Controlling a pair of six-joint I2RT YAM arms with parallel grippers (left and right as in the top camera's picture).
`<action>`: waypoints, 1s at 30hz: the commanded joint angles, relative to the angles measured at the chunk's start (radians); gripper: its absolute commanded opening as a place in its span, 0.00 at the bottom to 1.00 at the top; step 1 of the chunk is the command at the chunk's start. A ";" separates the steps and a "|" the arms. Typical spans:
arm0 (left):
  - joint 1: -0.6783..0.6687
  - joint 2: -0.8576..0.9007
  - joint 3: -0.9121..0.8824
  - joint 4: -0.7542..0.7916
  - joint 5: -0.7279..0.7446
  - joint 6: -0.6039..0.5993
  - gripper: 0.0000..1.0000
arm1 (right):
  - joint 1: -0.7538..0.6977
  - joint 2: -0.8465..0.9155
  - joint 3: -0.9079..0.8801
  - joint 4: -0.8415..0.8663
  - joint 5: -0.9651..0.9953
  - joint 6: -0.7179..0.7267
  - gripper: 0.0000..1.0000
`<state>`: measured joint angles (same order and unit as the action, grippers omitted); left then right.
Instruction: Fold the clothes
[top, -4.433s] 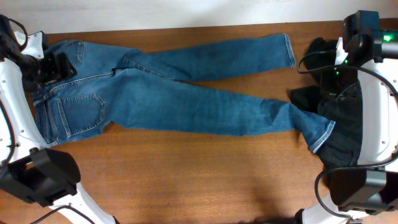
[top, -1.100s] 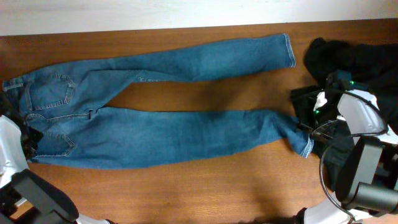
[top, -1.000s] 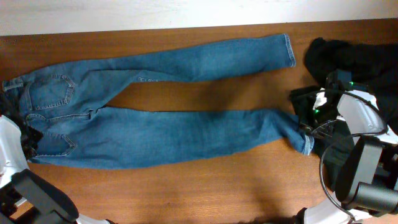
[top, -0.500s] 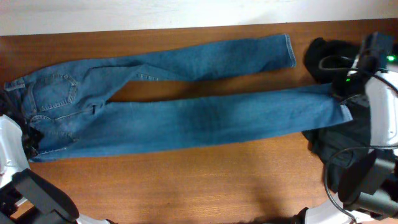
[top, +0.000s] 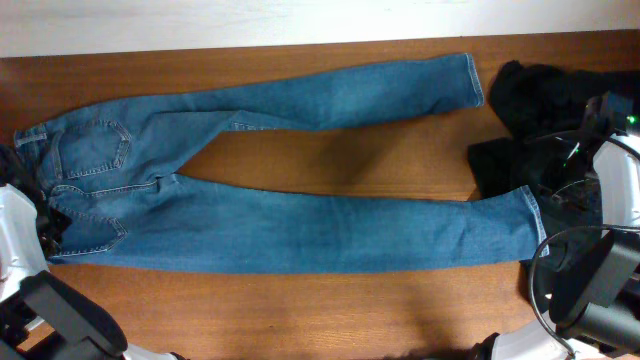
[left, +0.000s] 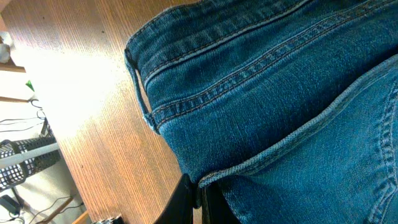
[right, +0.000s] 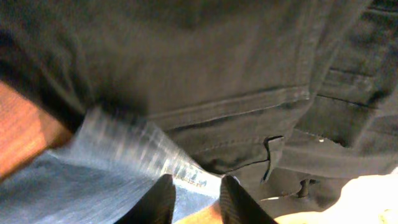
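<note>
Touching black garments; jeans hem

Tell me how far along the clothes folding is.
Done: the jeans lie flat on the table, legs spread apart. In hand: the left end effector pinches them at the waist end. Left: no fold yet, and the black garments sit heaped.

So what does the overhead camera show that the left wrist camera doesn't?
Only overhead: the whole pair of long blue denim jeans spread flat, legs apart, and a heap of black cloth garments at their ankle end. Only the left wrist: the pale-stitched waistband's belt loop up close, and the left pincer shut on the denim edge. Both: the jeans on the brown wooden table.
</note>
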<state>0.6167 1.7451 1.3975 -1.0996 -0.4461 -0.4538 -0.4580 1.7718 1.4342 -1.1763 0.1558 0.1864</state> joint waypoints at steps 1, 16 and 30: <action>0.008 0.001 -0.002 0.003 -0.056 0.003 0.00 | -0.008 -0.014 0.031 0.002 0.040 0.010 0.35; 0.009 0.000 -0.002 0.096 0.125 0.070 0.41 | 0.265 -0.014 0.201 0.111 -0.277 -0.277 0.40; -0.298 0.056 -0.004 0.389 0.457 0.224 0.03 | 0.385 0.060 0.199 0.320 -0.284 -0.276 0.04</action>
<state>0.3363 1.7496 1.3930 -0.7025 0.0216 -0.2497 -0.1181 1.7779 1.6142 -0.9016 -0.1188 -0.0856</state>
